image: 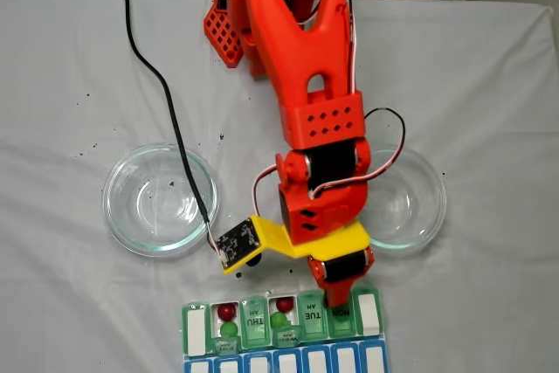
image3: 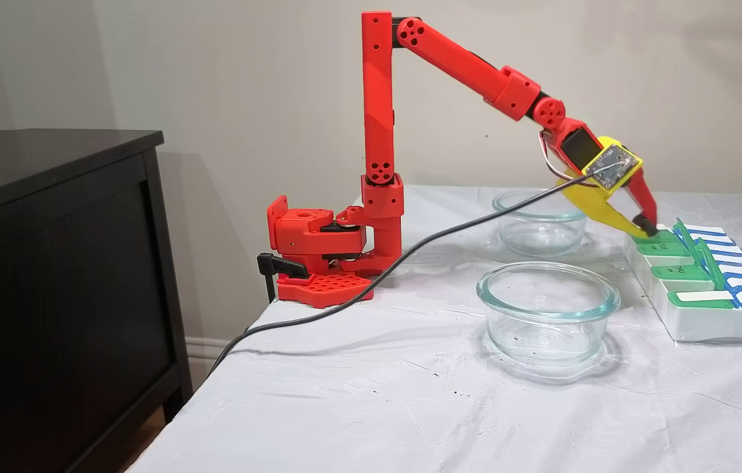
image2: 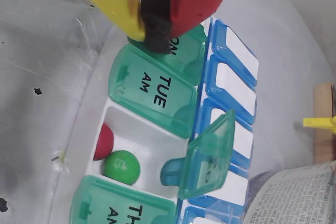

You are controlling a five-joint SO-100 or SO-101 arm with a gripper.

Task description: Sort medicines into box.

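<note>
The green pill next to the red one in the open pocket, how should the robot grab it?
Probably straight down from above. The green pill is a small smooth ball low in the open compartment of the pill organizer, beside the red pill. The walls block any sideways approach, so the gripper should pinch its round middle across the free sides.
</note>
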